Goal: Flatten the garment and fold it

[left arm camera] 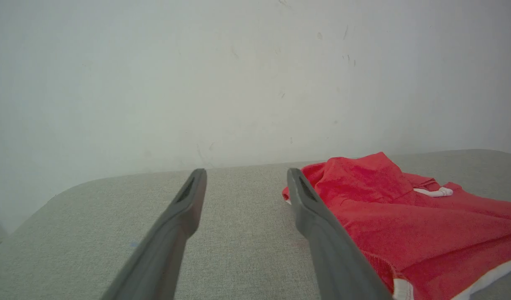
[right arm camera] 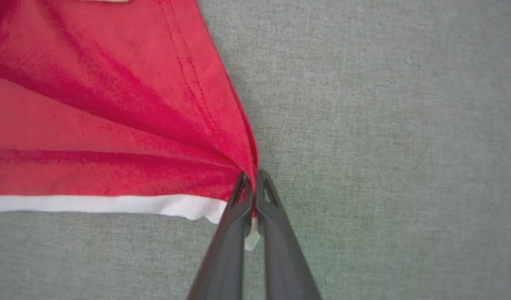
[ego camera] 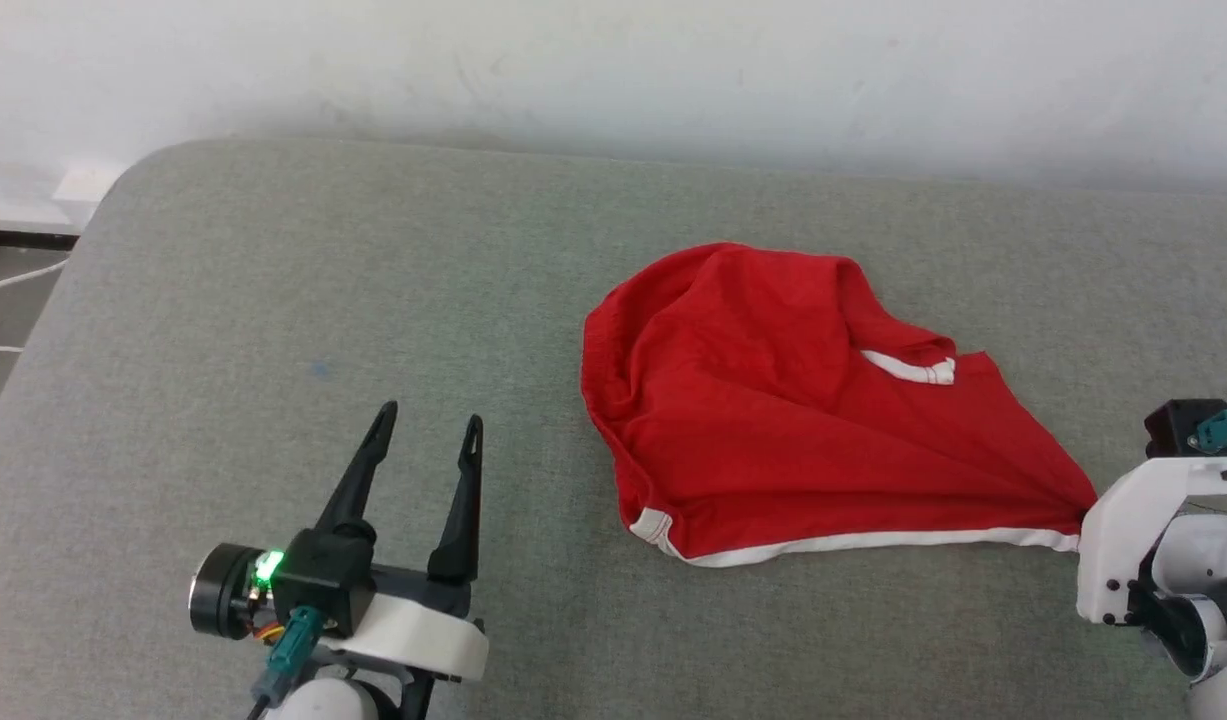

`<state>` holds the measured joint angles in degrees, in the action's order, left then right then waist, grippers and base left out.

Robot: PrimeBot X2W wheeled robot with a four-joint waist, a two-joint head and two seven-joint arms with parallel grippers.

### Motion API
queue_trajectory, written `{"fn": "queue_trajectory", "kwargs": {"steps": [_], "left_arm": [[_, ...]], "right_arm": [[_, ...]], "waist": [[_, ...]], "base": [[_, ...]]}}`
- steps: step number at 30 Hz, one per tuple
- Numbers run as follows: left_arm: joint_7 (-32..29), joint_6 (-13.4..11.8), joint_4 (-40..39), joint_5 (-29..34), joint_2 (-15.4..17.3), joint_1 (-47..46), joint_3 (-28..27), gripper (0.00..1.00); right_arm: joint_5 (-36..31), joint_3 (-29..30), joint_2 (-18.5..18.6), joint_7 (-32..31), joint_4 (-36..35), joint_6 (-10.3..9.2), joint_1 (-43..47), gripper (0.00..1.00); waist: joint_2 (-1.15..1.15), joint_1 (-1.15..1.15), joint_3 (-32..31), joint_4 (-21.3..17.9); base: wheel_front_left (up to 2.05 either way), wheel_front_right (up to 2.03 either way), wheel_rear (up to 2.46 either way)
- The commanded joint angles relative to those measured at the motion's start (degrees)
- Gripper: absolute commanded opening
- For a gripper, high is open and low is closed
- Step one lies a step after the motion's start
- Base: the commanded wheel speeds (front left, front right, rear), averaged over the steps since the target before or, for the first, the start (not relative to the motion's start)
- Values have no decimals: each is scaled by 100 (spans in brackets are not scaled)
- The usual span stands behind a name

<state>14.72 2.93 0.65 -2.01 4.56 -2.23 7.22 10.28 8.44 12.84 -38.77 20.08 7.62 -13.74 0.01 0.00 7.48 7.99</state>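
Toward the right side of the grey cushion (ego camera: 273, 300), midway between its far and near edges, the garment (ego camera: 773, 420) lies rumpled, its white hem band facing the near edge. The right gripper (right arm camera: 253, 177) is pinched tight on the hem's right corner, and creases fan out from it. The left gripper (ego camera: 430, 413), fingers spread and holding nothing, sits by the near edge, left of the garment and apart from it.

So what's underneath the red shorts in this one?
The red shorts lie crumpled on the grey cushioned surface, which shows all around them. Anything beneath the heap, including folded-under layers, is covered. The right gripper pinches their hem corner.
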Motion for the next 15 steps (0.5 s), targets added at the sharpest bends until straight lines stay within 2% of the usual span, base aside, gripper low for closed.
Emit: {"fn": "queue_trajectory", "kwargs": {"steps": [1,2,3,8,15], "left_arm": [[28,23,19,-8,-29,-24,-7,100],[28,31,29,-18,-36,-33,-9,100],[28,43,39,-27,-41,-42,-13,100],[28,108,101,-99,-64,-18,-64,100],[28,343,259,-447,-82,162,-103,100]], "right_arm": [[67,-39,-23,43,-45,-13,72,3],[102,-70,-20,136,-85,-13,84,65],[129,-93,-16,272,-118,-13,83,100],[147,-200,37,1209,-254,-13,91,100],[126,-423,68,3016,-1009,-13,553,100]], "waist": [[-1,0,44,-51],[-1,0,59,-59],[-1,0,72,-67],[-1,0,6,-129],[-1,0,-269,-366]], "base": [[0,0,0],[0,0,0],[0,0,0],[0,0,0],[0,0,0]]}}
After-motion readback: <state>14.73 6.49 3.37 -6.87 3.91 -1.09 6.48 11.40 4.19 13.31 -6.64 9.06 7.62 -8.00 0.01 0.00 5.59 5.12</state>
